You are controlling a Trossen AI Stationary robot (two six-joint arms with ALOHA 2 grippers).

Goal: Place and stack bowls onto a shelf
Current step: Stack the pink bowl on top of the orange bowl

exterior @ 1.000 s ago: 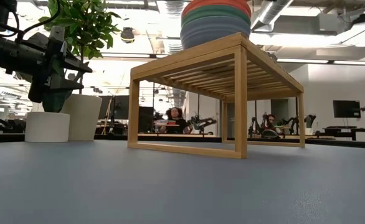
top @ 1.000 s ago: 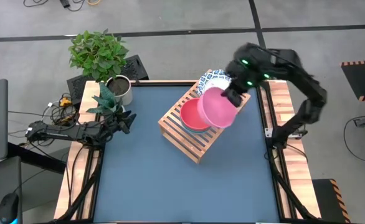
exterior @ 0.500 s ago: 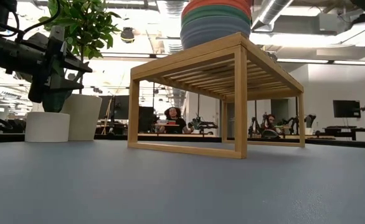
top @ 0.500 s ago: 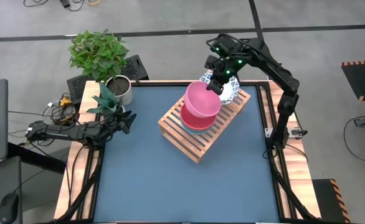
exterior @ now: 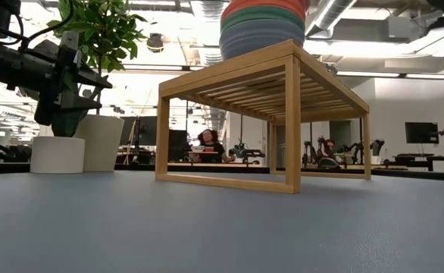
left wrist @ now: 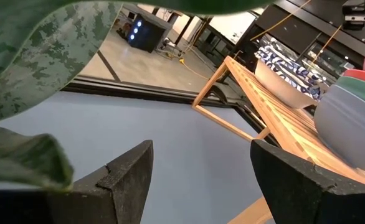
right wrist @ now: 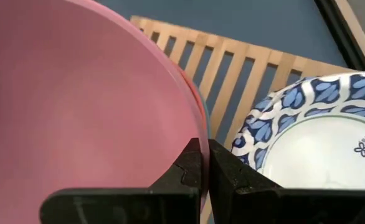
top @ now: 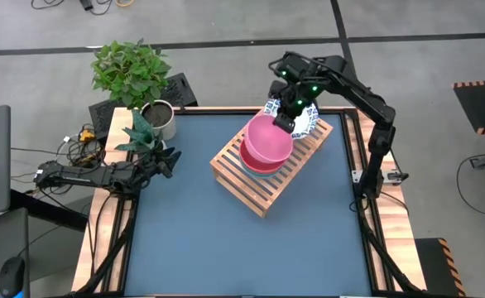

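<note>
A pink bowl sits level over the stack of red, green and blue bowls on the slatted wooden shelf. My right gripper is at the pink bowl's far-right side, shut on its rim. A blue-and-white patterned bowl rests on the shelf's far end, just behind that gripper. My left gripper waits open at the table's left edge beside the plants, touching nothing. My right gripper pinches the pink bowl's rim on its far-right side, one finger inside the bowl and one outside. The fingers come from above, slanting down. The bowl sits level over the stack; whether it touches the red bowl beneath, I cannot tell.
Two potted plants stand at the table's far-left corner, close to my left arm. The shelf lies slantwise in the table's far-right part, with bare slats at its near end. Blue tabletop stretches across the near half. People sit in the room behind.
My right gripper has carried the pink bowl from the shelf's right side toward the left, over the stack. The bowl was tilted steeply a second ago and now lies level above the red bowl. The gripper has stayed shut on the rim.
</note>
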